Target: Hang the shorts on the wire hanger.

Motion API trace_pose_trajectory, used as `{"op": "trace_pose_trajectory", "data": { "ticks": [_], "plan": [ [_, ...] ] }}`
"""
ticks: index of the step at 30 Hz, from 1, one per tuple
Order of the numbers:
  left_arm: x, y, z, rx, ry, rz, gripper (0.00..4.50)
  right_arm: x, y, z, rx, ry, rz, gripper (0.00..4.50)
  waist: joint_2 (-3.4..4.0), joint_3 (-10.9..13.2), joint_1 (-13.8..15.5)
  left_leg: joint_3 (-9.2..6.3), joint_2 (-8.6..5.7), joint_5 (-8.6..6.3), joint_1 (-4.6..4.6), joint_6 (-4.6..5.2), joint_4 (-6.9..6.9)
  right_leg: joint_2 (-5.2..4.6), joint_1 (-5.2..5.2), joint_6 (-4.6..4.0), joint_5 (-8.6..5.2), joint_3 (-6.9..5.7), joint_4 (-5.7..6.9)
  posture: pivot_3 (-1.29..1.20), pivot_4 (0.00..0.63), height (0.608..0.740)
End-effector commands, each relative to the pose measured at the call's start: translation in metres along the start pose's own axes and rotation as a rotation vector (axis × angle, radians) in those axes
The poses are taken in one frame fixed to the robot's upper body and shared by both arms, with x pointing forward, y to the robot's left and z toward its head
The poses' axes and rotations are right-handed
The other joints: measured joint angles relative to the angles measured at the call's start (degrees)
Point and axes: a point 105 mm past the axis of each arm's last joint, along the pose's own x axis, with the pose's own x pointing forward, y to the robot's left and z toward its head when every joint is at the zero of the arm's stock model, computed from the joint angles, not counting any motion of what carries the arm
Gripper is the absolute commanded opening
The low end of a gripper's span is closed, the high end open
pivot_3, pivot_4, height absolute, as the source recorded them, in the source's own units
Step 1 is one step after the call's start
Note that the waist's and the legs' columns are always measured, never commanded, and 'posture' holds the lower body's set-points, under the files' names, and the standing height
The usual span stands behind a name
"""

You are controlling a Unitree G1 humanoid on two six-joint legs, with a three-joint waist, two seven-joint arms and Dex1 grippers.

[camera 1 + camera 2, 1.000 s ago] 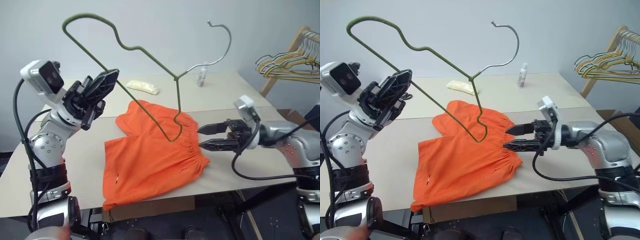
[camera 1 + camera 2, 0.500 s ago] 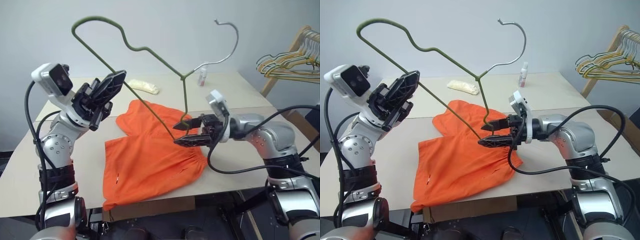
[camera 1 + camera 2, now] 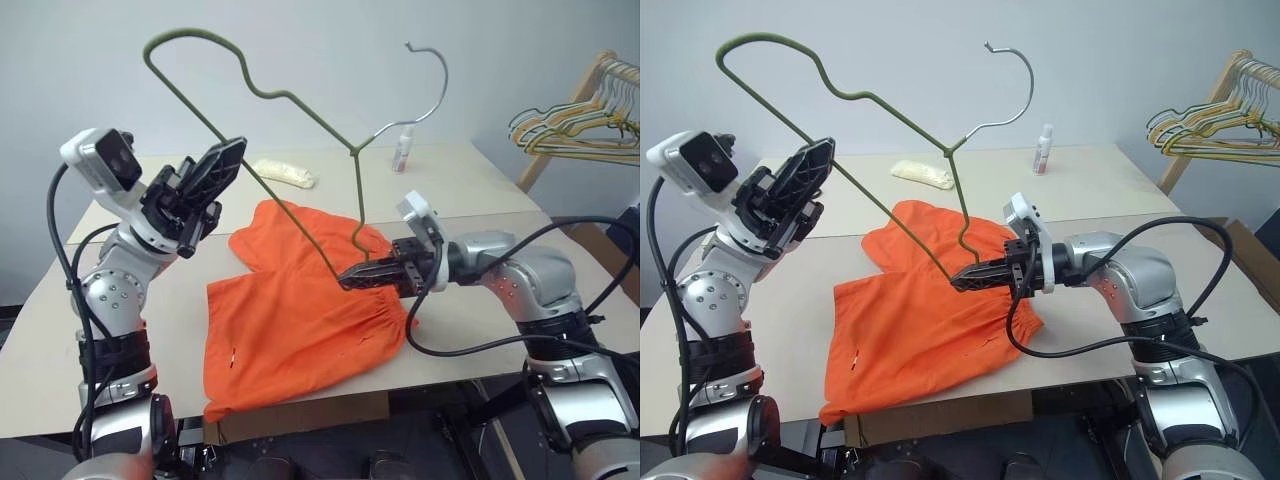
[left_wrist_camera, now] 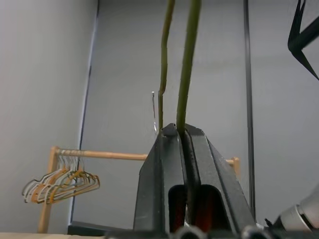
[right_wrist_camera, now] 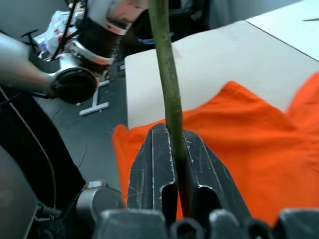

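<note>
Shorts (image 5: 259, 134) under wire hanger (image 5: 167, 79), jaws clamped

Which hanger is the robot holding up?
The thin dark green wire hanger: both pincers, left and right, pinch it above the orange shorts. The other hangers hang bunched on a wooden rack.

small bottle (image 3: 403, 150) label unreadable, hanger bunch (image 3: 575, 125) cut off

A plain pale grey wall (image 3: 300, 40) stands behind a beige rectangular table (image 3: 480, 190). At far right, a light wooden rack (image 3: 578, 100) carries a bunch of yellow, green and pale wire hangers (image 3: 570, 125).
</note>
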Motion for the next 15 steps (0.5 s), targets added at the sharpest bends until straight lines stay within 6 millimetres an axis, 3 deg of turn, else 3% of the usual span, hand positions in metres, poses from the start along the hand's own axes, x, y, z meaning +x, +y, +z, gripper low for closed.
{"op": "trace_pose_trajectory", "data": {
  "ticks": [1,5,6,11,15],
  "plan": [
    [0.002,-0.003,-0.002,0.021,0.007,-0.022,0.00,-0.003,-0.003,0.011,-0.046,-0.029,-0.028,0.01,0.00,0.00,0.00,0.00,0.00,0.00,0.00,0.00,0.00,0.00,0.00,0.00,0.00,0.00,0.00,0.13,0.000,0.740],
    [-0.002,0.002,-0.010,-0.002,0.044,0.019,0.00,-0.005,-0.001,0.011,-0.049,-0.043,-0.025,0.01,0.00,0.00,0.00,0.00,0.01,0.00,0.00,-0.01,0.00,0.00,0.00,0.00,0.00,-0.01,0.00,0.13,0.000,0.740],
    [-0.002,0.006,-0.015,-0.007,0.073,0.044,0.50,-0.005,-0.001,0.012,-0.048,-0.052,-0.027,0.00,0.00,0.00,0.00,-0.01,0.01,0.00,0.00,-0.01,0.00,0.00,0.00,0.00,0.00,-0.01,0.00,0.13,0.000,0.740],
    [-0.019,0.029,-0.056,-0.008,0.316,0.227,1.93,-0.014,0.002,0.021,-0.026,-0.118,-0.045,0.00,0.00,0.00,0.12,-0.01,-0.03,0.00,0.01,-0.01,0.00,-0.01,0.02,0.01,0.00,0.00,0.00,0.12,0.000,0.740],
    [-0.034,0.026,-0.073,-0.005,0.429,0.248,3.27,-0.027,0.002,0.022,0.012,-0.160,-0.102,0.00,0.01,0.00,0.04,-0.01,-0.01,0.00,0.01,-0.01,-0.10,0.01,-0.01,0.00,0.00,-0.01,-0.02,0.11,0.000,0.740]
  ]
}}
